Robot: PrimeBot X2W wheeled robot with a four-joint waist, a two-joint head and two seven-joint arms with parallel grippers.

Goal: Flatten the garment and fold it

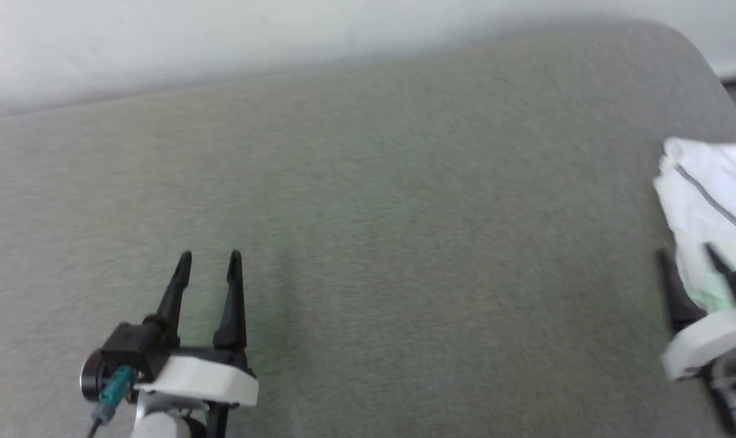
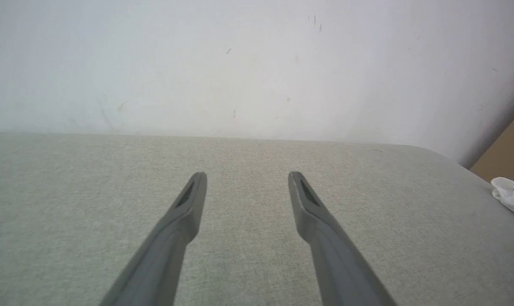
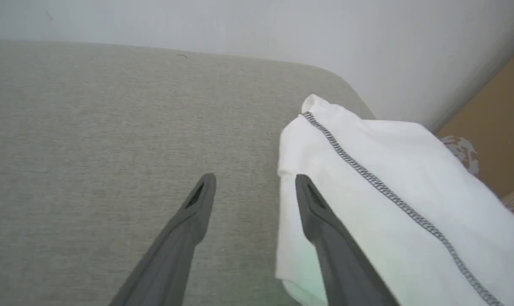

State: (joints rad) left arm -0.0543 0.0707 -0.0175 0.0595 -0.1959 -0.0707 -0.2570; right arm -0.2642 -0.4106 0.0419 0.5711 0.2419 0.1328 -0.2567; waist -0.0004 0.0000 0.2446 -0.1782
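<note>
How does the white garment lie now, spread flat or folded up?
Folded up, not spread: the garment is a compact bundle with a doubled-over edge at the right end of the grey surface. Neatness: cannot tell.

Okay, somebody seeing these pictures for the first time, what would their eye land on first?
The white shirt with its grey zigzag seam, bunched at the right end of the grey padded surface, stands out first. The right gripper is open at its edge, one of its fingers over the cloth. The left gripper is open over bare surface, lower left in the head view.
</note>
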